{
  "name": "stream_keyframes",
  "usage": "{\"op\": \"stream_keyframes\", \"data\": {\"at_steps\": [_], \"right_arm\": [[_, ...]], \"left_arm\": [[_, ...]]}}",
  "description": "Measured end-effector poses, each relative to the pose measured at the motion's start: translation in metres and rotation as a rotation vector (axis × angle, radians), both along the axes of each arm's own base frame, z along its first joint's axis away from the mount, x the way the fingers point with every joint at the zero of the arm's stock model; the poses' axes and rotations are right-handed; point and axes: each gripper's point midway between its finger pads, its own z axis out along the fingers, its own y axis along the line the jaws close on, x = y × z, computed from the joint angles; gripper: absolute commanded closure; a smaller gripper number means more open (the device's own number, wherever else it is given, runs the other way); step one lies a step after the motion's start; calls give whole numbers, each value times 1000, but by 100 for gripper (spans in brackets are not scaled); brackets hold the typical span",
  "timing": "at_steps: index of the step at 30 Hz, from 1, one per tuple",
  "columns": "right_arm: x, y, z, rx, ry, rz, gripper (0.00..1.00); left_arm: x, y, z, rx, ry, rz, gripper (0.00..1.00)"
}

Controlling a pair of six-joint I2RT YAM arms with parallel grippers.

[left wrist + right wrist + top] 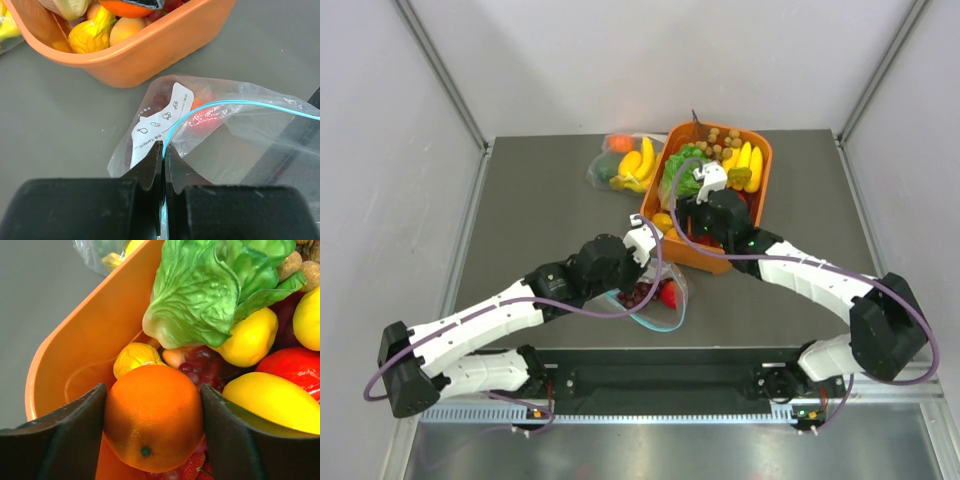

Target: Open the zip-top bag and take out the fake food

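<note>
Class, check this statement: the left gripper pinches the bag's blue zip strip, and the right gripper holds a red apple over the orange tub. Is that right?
Not quite. The right gripper has an orange between its open fingers, not a red apple, as the right wrist view shows. The left gripper does pinch the zip strip of the bag, beside the tub.

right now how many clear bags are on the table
2 bags: the zip-top bag, pinched at its strip by the left gripper; the banana bag, left of the bin. None else visible.
</note>
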Motion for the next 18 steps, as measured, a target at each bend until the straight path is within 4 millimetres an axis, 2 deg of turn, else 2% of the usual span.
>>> {"op": "stream_keyframes", "data": {"at_steps": [2,6,14,16,18], "right_arm": [[0,0,2,3,-6,-2,16],[-2,-3,16,16,-35,-2,2],[-20,-21,85,101,-174,-9,2],[-30,-27,101,129,-205,-4,3],[-48,-35,119,183,-241,20,7]], "left_arm": [[0,0,0,1,1,0,100],[0,0,0,1,2,-1,100],[-1,0,0,0,4,-6,100],[-1,0,0,0,4,-6,100],[-1,0,-1,0,4,-5,100]]}}
